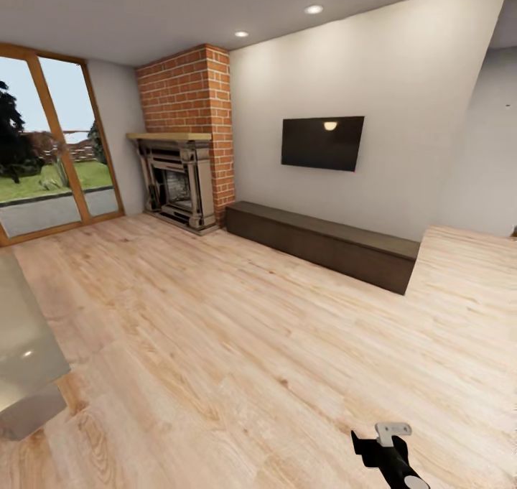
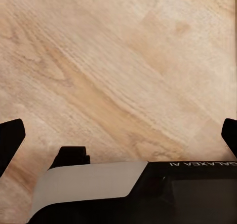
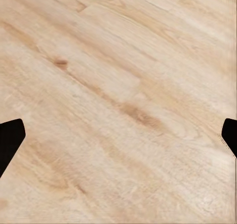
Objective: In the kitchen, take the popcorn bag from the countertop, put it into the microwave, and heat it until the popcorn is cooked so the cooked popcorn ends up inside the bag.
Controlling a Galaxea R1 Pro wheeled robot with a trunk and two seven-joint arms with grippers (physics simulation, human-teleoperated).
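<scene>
Brick fireplace [image 1: 183, 141], wall television [image 1: 322, 143], wood floor [image 1: 237, 345]

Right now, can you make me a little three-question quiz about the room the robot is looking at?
1. True or false: the fireplace sits under a brick chimney.
2. What hangs on the wall above the long dark bench? A) a clock B) a black TV C) a mirror
3. Fill in: both wrist cameras look down at the wood ____.

Key: 1 true. 2 B. 3 floor.
</scene>
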